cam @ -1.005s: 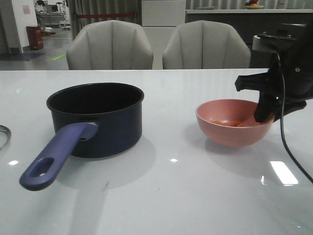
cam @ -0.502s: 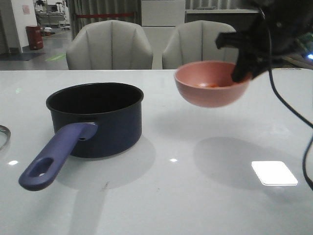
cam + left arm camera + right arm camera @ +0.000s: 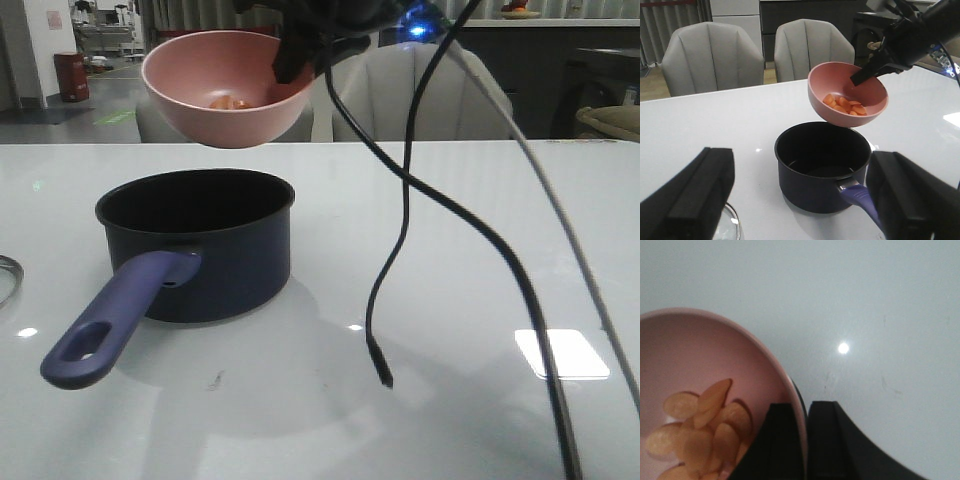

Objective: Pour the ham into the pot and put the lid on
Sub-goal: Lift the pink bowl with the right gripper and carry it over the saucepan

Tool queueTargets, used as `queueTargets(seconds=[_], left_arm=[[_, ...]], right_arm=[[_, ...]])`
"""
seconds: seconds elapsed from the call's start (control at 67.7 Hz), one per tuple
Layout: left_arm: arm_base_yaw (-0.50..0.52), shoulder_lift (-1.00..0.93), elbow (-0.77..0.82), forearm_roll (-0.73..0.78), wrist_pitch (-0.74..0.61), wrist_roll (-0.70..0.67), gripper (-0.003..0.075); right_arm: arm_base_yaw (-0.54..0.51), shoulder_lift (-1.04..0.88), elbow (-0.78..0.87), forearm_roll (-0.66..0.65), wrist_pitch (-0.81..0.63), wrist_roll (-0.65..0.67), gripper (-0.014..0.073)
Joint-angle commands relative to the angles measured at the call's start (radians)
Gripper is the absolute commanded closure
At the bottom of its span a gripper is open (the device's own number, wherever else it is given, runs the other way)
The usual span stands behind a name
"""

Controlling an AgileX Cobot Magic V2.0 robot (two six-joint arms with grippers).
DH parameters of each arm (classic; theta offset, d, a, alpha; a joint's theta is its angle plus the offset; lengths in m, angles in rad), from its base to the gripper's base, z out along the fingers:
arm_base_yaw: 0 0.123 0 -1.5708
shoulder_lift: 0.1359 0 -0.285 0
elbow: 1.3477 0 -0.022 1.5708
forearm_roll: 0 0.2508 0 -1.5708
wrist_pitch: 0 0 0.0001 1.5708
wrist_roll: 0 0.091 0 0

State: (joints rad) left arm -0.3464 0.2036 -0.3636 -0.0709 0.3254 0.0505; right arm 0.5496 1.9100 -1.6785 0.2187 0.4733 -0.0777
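Note:
The dark navy pot [image 3: 195, 240] stands left of centre on the table, its blue-purple handle [image 3: 110, 325] pointing toward the front. My right gripper [image 3: 295, 55] is shut on the rim of the pink bowl [image 3: 225, 95] and holds it in the air above the pot's far side. Ham [image 3: 228, 102] lies inside the bowl as several orange-pink slices [image 3: 705, 430]. In the right wrist view one finger sits inside the bowl [image 3: 715, 355] and the other outside. My left gripper [image 3: 797, 200] hangs open to the left of the pot [image 3: 822, 170], near the lid. Only an edge of the glass lid [image 3: 730, 227] shows, flat on the table at the far left [image 3: 5, 275].
Black cables [image 3: 400, 230] hang from the right arm down to just above the white table [image 3: 450, 400], right of the pot. Two grey chairs [image 3: 715, 55] stand behind the table's far edge.
The right gripper has lifted the pink bowl off the table on the right and carried it up and left, from beside the pot to above it. The pot has not moved.

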Motion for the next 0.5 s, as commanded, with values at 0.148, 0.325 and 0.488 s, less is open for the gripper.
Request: queueTargets(seconds=[0.148,0.325,0.488], left_arm=[[-0.009,0.011,-0.028,-0.004,-0.075,-0.006,0.0138],[-0.009,0.011,-0.028,-0.004,-0.075,-0.006,0.0138],[-0.009,0.011,-0.028,-0.004,-0.075,-0.006,0.0138]], right_arm=[[0.037,-0.068,0.119,-0.051,-0.597,-0.028,0.0456],[0.074,-0.067,0.27,-0.121,-0.973,-0.094,0.0456],[0.081,-0.065,0.344,-0.12,-1.162,-0.242,0.0456]])
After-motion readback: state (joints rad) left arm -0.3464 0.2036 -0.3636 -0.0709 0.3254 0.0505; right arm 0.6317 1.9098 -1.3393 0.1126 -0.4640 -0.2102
